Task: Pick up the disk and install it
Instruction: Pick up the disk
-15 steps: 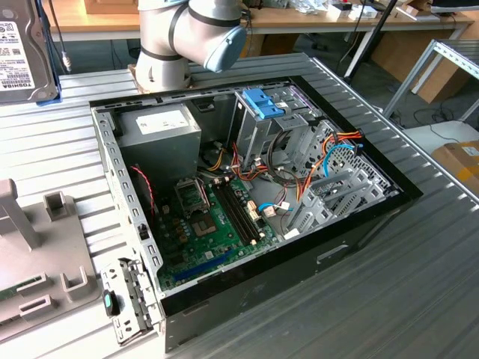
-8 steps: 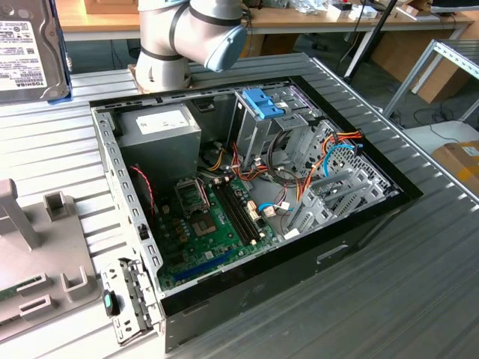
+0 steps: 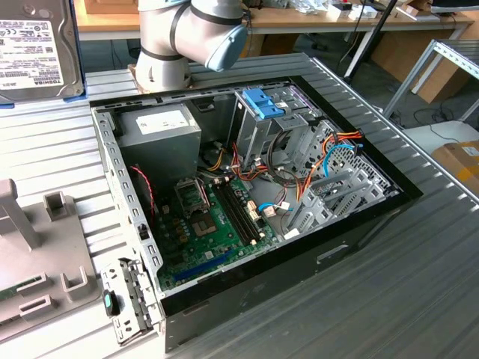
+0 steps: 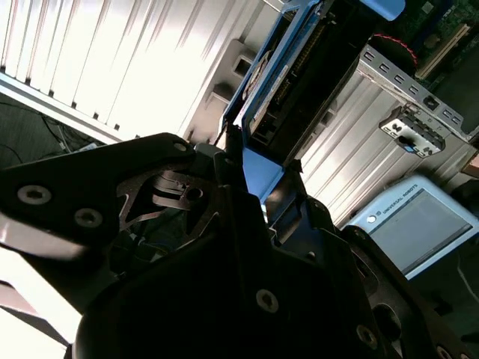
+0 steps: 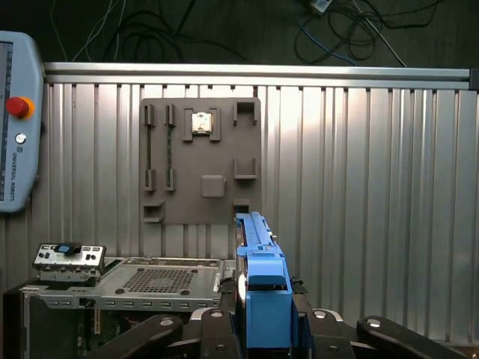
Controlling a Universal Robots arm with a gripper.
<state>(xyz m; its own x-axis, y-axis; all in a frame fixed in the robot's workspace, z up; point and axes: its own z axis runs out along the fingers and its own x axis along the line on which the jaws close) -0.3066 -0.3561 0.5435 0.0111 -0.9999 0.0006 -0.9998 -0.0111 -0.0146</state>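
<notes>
Grey metal with a white label, framed in light blue plastic: the disk [image 3: 30, 41], recorded at the upper corner on the exterior view's left, apart from the open computer case [image 3: 299, 262]. In both wrist views the disk [image 5: 258, 254] is seen edge-on, and the gripper [image 5: 262, 318] is clenched on its blue bracket, one black finger [image 4: 296, 202] pressed to each side. Case contents, as catalogued in the exterior view: a grey power-supply box [image 3: 161, 131] at the far corner, a green motherboard [image 3: 209, 224] on the floor, a tall metal cage with a blue latch [image 3: 263, 103], and bundled orange and blue cables [image 3: 329, 153]. The case is set on a ribbed metal table [image 3: 419, 299]. A grey fixture plate [image 5: 200, 161] with raised blocks is laid on the same table below the disk. A teach pendant [image 4: 415, 224] is noted beside the case.
</notes>
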